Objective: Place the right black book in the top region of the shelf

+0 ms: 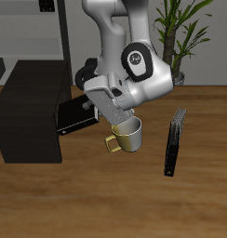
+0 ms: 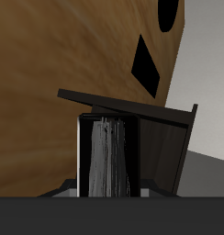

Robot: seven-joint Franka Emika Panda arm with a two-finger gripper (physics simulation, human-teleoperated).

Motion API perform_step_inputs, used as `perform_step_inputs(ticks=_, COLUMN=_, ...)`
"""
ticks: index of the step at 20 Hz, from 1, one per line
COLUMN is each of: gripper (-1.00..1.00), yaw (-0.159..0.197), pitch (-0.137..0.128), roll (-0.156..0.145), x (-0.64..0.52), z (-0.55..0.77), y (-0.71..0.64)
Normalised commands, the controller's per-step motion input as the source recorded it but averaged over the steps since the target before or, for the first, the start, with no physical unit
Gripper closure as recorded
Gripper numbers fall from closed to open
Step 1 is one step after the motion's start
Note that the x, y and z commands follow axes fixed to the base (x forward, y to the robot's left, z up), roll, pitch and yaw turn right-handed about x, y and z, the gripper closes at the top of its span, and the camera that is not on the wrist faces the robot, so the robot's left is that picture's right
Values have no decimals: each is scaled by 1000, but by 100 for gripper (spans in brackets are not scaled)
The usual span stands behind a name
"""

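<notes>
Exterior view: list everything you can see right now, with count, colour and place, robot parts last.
Right black book: one, glossy black, tilted beside the shelf, under the arm; the wrist view shows its page edge close up.
Shelf: one, matte black, low box at the table's edge, next to that book.
Slim book: one, black with grey edge, standing on the table apart from the mug.
Mug: one, cream yellow, upright mid-table, just below the arm.
Rack: one, dark thin frame, behind the shelf.
Plant: one, green, behind the table.
Table: one, brown wood.
Arm: one, white and grey, leaning toward the shelf.
Hand: one, at the right black book; finger state hidden.
</notes>
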Motion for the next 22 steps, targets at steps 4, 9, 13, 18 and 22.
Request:
perform_step_inputs(ticks=4, gripper=100, yaw=-2, pitch=13, roll=-7, x=22, z=-2, y=-69)
perform_step_inputs(ticks=9, gripper=100, yaw=-17, pitch=10, roll=-46, x=26, z=5, y=-200)
perform_step_inputs(ticks=13, gripper=100, yaw=-26, pitch=27, roll=-47, x=65, z=-63, y=-310)
perform_step_inputs(ticks=18, gripper=100, yaw=1, pitch=17, roll=-10, x=67, z=-89, y=-118)
perform_step_inputs(ticks=22, gripper=100, yaw=-1, pitch=27, roll=1, x=59, z=-106, y=-83)
